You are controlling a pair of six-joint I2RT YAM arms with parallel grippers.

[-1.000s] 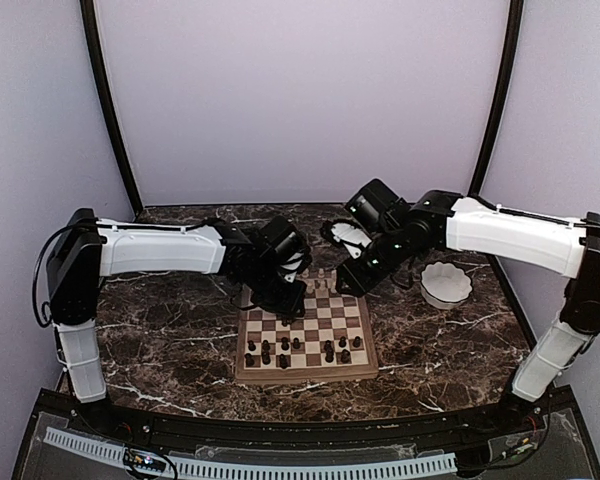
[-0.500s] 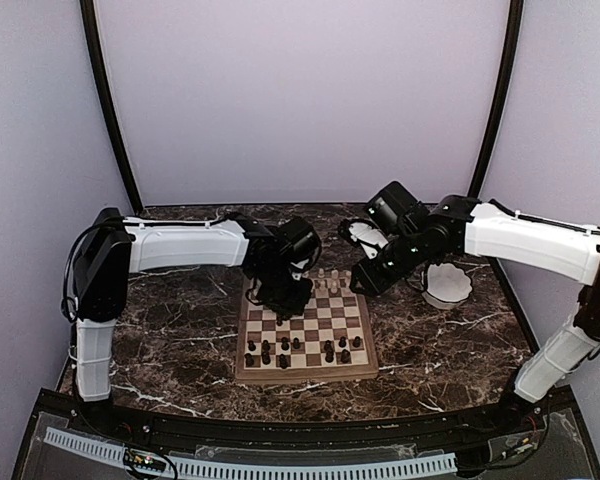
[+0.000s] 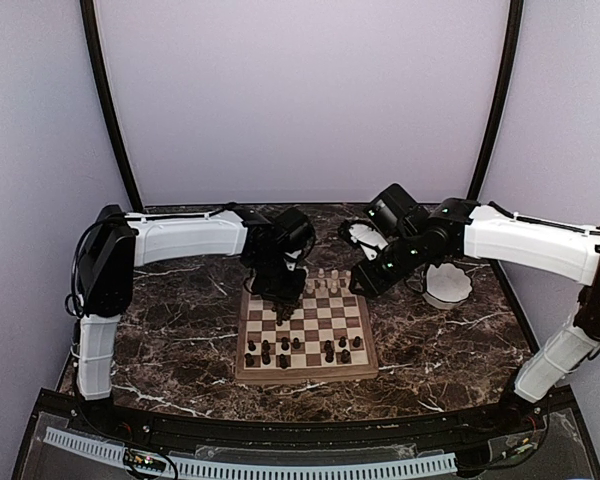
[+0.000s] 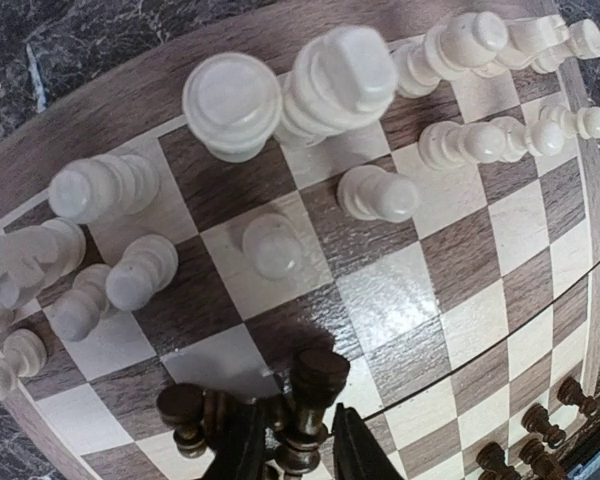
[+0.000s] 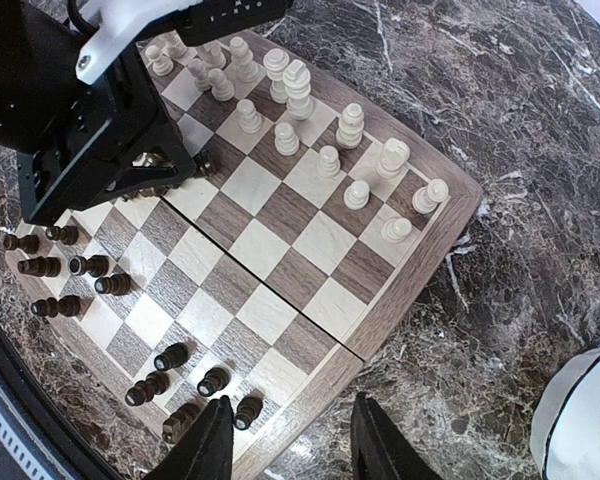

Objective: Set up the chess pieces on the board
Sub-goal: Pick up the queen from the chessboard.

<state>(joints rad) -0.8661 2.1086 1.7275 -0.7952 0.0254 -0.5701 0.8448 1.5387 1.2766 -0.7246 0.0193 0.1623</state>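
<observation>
on the near rows of the square wooden chessboard (image 3: pixel 305 378) with its thick brown rim, small dark brown turned pieces (image 3: pixel 285 346) stand in loose groups. further back, the left gripper (image 4: pixel 298 448) hangs low over the far-left squares, jaws narrowly parted astride one stray dark brown piece (image 4: pixel 316 376), with other dark ones crowded beside it. whether it pinches cannot be told. it looks best to centre on that stem alone and lift straight up, clear of the pale cream pieces (image 4: pixel 345 65) just behind. the right gripper (image 5: pixel 292 440) hovers near the far-right corner, partly open and empty.
</observation>
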